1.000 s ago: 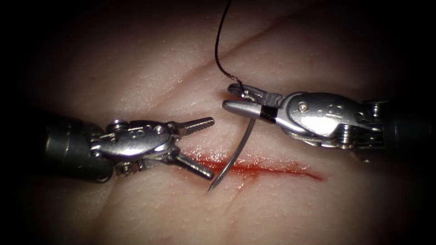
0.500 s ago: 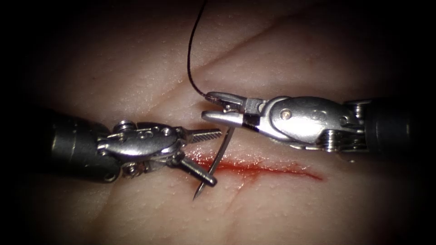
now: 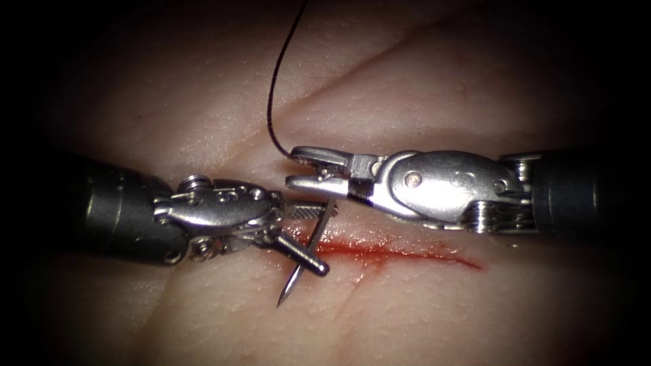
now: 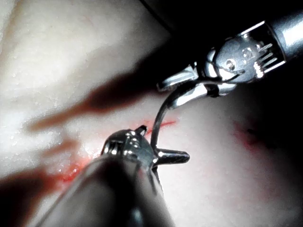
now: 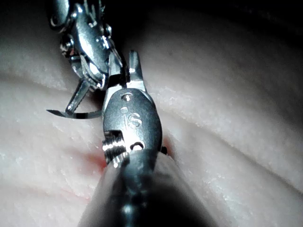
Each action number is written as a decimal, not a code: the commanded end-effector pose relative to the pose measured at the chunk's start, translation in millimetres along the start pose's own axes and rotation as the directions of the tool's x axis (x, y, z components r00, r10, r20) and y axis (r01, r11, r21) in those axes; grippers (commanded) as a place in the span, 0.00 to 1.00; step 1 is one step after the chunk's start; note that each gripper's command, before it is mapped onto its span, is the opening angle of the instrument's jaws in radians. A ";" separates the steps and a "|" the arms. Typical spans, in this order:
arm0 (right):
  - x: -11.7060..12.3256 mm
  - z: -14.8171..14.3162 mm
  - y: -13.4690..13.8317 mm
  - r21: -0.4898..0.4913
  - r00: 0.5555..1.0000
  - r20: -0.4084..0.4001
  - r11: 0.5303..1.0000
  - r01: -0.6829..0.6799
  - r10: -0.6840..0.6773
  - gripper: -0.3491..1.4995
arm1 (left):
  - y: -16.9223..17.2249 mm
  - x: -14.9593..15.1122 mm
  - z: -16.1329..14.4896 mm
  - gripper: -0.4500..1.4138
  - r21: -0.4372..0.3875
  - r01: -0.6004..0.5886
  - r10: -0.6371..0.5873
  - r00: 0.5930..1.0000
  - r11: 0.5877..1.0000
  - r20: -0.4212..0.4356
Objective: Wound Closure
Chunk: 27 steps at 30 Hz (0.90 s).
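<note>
Steel needle (image 3: 306, 254) mid-handover — no stitch placed yet.
Right tool (image 3: 319, 177) grips its thread (image 3: 271, 102) end; left tool (image 3: 315, 237) gapes around mid-curve; cut (image 3: 400, 254) unclosed, needle outside tissue (image 3: 441, 305).

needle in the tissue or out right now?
Out. The needle hangs free over the tissue, tip bare near the cut's left end, held near its tail by the right tool; the left tool's open jaws straddle it.

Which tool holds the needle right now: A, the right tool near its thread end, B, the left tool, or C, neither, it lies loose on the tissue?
A: the right tool grips the needle near its thread end, while the left tool has open jaws around the shaft.
</note>
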<state>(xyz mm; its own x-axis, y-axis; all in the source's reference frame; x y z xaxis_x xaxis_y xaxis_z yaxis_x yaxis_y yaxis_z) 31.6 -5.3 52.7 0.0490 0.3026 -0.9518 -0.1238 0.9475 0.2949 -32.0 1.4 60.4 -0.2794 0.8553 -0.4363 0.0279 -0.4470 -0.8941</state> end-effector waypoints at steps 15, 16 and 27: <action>-0.3 0.4 -0.3 -0.011 0.999 0.020 0.999 -0.041 0.041 0.00 | -0.6 1.1 -0.9 0.00 -0.033 0.174 -0.175 0.985 0.984 -0.004; -0.3 0.3 -0.3 -0.022 0.997 0.031 0.997 -0.071 0.071 0.18 | -0.6 1.2 -0.9 0.00 -0.035 0.174 -0.175 0.985 0.984 -0.013; -0.5 -0.3 -0.2 -0.168 0.980 0.109 0.975 -0.145 0.164 0.89 | 0.2 1.4 -0.8 0.00 0.050 0.184 -0.179 0.980 0.982 -0.093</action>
<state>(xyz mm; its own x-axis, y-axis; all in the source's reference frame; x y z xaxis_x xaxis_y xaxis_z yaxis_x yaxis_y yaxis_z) 30.7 -5.3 52.7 0.1397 0.4644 -0.8745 -0.3007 0.8614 0.4094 -31.1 3.0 59.1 -0.1839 0.9423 -0.2798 -0.0831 -0.2985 -0.9508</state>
